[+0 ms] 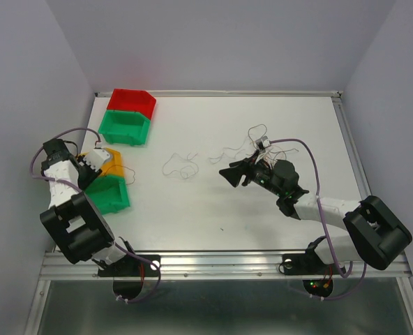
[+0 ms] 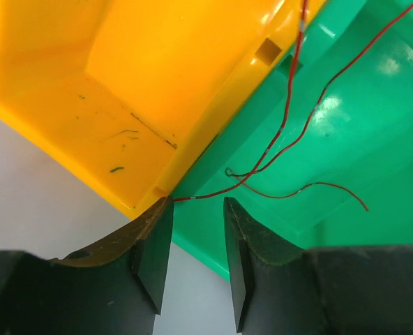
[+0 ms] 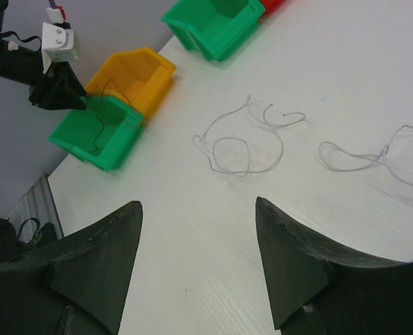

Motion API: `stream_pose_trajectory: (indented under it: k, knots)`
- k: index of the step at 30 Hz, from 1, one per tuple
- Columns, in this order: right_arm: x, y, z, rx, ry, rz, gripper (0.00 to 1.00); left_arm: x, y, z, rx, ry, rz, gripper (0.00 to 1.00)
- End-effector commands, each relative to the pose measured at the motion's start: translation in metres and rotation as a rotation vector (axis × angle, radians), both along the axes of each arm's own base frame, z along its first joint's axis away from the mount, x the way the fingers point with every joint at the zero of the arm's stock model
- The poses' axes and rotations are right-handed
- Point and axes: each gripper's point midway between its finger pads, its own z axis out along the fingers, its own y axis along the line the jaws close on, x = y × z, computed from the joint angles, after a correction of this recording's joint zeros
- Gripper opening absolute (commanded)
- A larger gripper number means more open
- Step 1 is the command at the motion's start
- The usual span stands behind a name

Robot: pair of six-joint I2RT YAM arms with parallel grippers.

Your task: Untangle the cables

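Note:
A thin red wire (image 2: 284, 125) drapes over the near green bin (image 2: 374, 105), one end touching my left fingertip (image 2: 166, 209). My left gripper (image 2: 198, 204) is open at the bins' edge, with nothing between its jaws; it also shows in the top view (image 1: 95, 167). A whitish-grey looped wire (image 1: 178, 166) lies loose mid-table and also shows in the right wrist view (image 3: 241, 143). More thin strands (image 1: 252, 139) lie behind my right gripper (image 1: 231, 173), with another whitish strand (image 3: 370, 157) at the right. My right gripper (image 3: 198, 202) is open and empty, well above the table.
A yellow bin (image 1: 112, 162) and a green bin (image 1: 110, 195) sit at the left edge. A second green bin (image 1: 125, 128) and a red bin (image 1: 132, 101) stand at the back left. The yellow bin (image 2: 123, 84) holds a few small dark scraps.

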Motion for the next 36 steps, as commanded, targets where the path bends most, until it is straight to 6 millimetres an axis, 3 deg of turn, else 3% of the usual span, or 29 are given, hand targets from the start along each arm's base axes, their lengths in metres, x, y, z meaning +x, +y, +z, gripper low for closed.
stream_pose_trajectory:
  k: [1,5,10,13,18,26,27,28,30,33,36]
  knots:
    - [0.004,0.009,0.032,0.042,-0.072,0.017,0.71,0.017,0.012,0.014,0.029,-0.065,0.027,0.45]
    - [0.005,0.008,0.032,0.043,-0.076,0.013,0.71,0.016,0.014,0.005,0.031,-0.045,0.033,0.32]
    - [0.005,0.009,0.032,0.041,-0.073,0.017,0.71,0.013,0.016,-0.001,0.043,-0.033,0.037,0.00]
    - [0.004,0.009,0.032,0.042,-0.073,0.018,0.71,0.012,0.015,0.002,0.048,-0.038,0.036,0.00]
    - [0.004,0.009,0.032,0.042,-0.075,0.017,0.71,0.012,0.013,0.027,0.074,-0.098,0.029,0.00]
    - [0.004,0.008,0.033,0.043,-0.076,0.018,0.71,-0.012,-0.011,0.055,0.067,-0.144,-0.004,0.00]
    - [0.004,0.008,0.033,0.044,-0.075,0.018,0.71,-0.013,-0.007,0.057,0.084,-0.149,0.023,0.01]
    - [0.003,0.009,0.034,0.045,-0.076,0.020,0.71,-0.014,-0.006,0.058,0.089,-0.153,0.040,0.10]
    - [0.003,0.009,0.035,0.048,-0.077,0.020,0.71,-0.016,-0.003,0.059,0.087,-0.163,0.081,0.38]
    - [0.003,0.009,0.035,0.048,-0.075,0.021,0.71,-0.015,0.001,0.059,0.092,-0.174,0.099,0.51]
    - [0.003,0.009,0.035,0.049,-0.076,0.021,0.71,-0.012,0.017,0.062,0.089,-0.195,0.143,0.54]
